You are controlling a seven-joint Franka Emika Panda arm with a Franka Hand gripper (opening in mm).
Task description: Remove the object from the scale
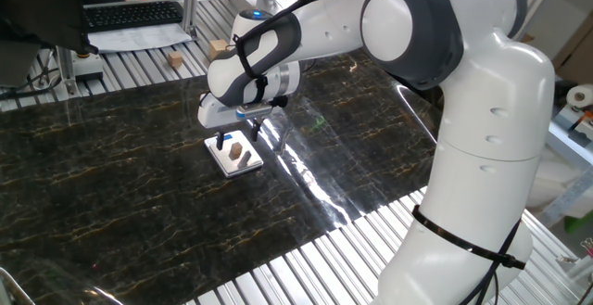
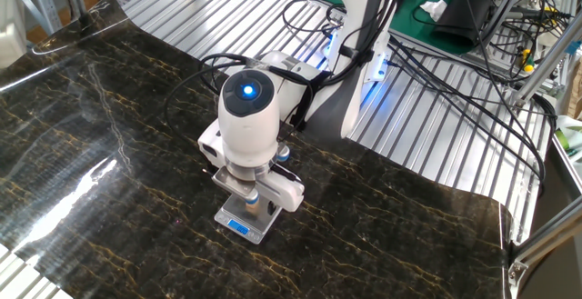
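Note:
The scale (image 1: 232, 161) lies flat on the dark marble mat, white with a blue strip (image 2: 238, 227) at its near end in the other fixed view. The object (image 1: 237, 146), a tiny tan wooden cube, rests on its plate. My gripper (image 1: 237, 138) points straight down over the scale, lowered around the cube. One black fingertip (image 1: 220, 141) stands just left of the cube with a small gap showing, so the gripper is open. In the other fixed view the wrist hides most of the gripper (image 2: 252, 206), and only a sliver of the cube (image 2: 252, 205) shows.
Beyond the mat, a small wooden cube (image 1: 174, 60) and a larger pale block (image 1: 219, 47) sit on the ribbed metal table. A keyboard (image 1: 130, 13) lies at the back left. Cables (image 2: 427, 72) trail behind the arm's base.

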